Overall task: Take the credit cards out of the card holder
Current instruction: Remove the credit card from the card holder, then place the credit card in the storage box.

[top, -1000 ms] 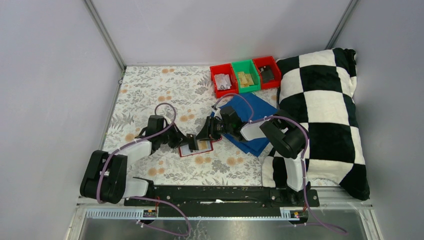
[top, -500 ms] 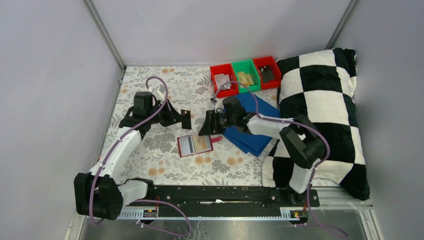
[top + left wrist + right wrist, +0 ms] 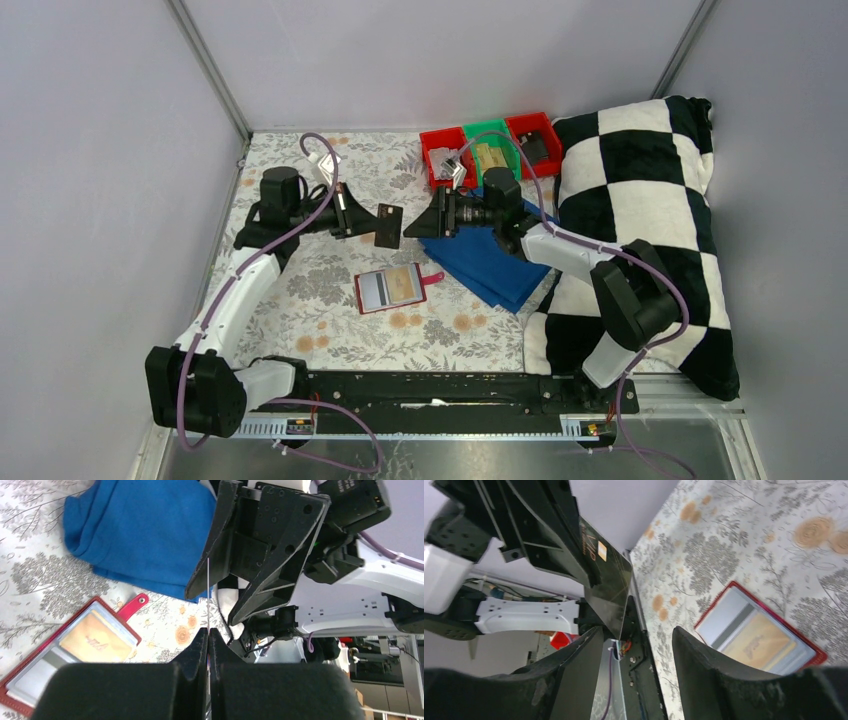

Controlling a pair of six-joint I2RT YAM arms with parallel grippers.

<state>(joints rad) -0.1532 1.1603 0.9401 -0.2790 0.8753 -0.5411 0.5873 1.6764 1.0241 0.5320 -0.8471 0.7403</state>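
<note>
The red card holder (image 3: 392, 289) lies open on the floral table. A pale card (image 3: 375, 291) and a tan credit card (image 3: 404, 285) sit in its slots, both also in the right wrist view as the card holder (image 3: 760, 636). My left gripper (image 3: 371, 222) is raised above the table and shut on a dark grey credit card (image 3: 388, 227). In the left wrist view the left gripper (image 3: 207, 631) holds the card (image 3: 207, 597) edge-on. My right gripper (image 3: 416, 228) faces it, open. The card (image 3: 608, 577) is still just beyond the fingertips (image 3: 706, 667) of my right gripper (image 3: 636, 655).
A folded blue cloth (image 3: 497, 258) lies under the right arm. At the back stand a red bin (image 3: 445, 165), a green bin (image 3: 492, 152) and another red bin (image 3: 534, 140). A black-and-white checkered pillow (image 3: 655, 230) fills the right side.
The left gripper has lifted the dark grey card off the holder, up and toward the back. The right gripper rose, moved back, opened wider, and now nears the card.
</note>
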